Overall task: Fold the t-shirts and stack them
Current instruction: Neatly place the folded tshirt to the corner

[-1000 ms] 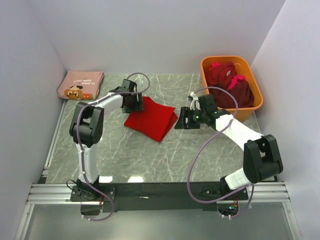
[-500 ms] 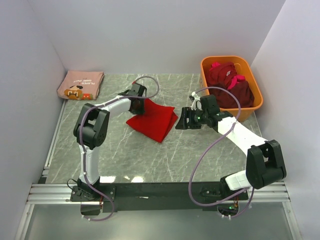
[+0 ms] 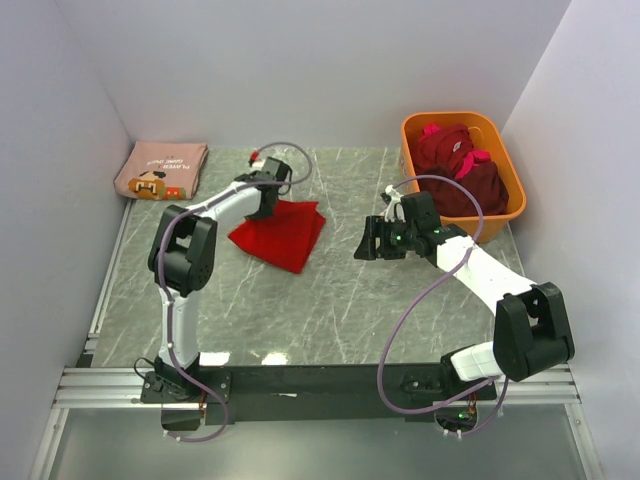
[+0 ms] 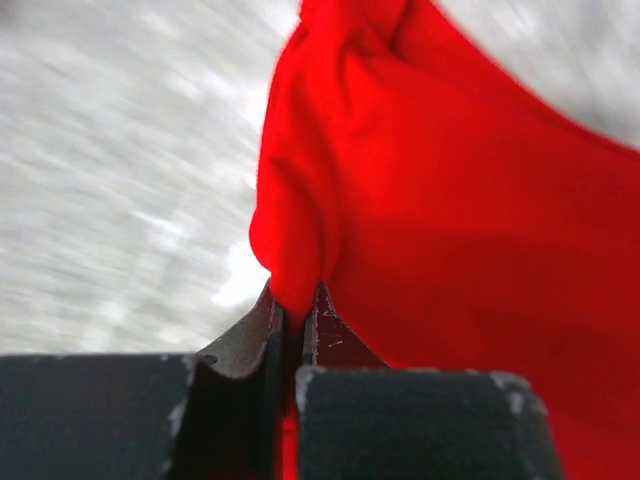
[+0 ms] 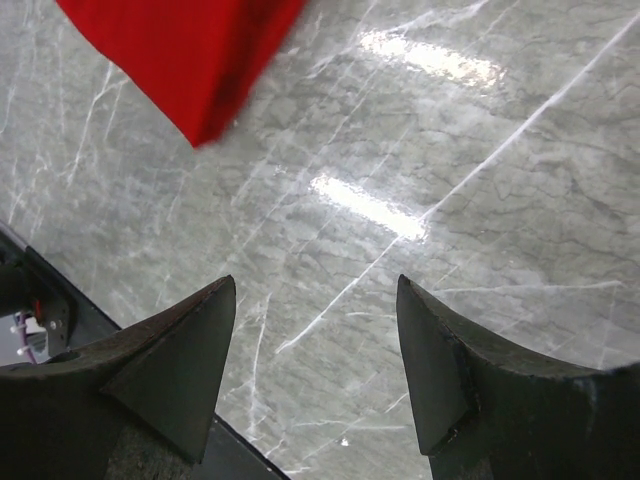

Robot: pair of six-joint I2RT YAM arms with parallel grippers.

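Red t-shirt [image 3: 275, 232] pinched in the closed left gripper [image 4: 297, 302]; right gripper [image 5: 315, 290] gapes empty above table [image 5: 450, 150]; lettering on pink tee [image 3: 160, 168] unreadable.

Readable writing is scarce. The only lettering stands on the dusty-pink t-shirt [image 3: 160, 170], which lies folded at the upper left of the top view; two short lines of white print run across its upper face, just above a cartoon figure [image 3: 150, 184]; at this size the letters blur together, and no word can be made out with certainty. The red t-shirt [image 3: 278, 232], left of centre in the top view and filling the right side of the left wrist view, shows only plain cloth; the right wrist view carries nothing legible.
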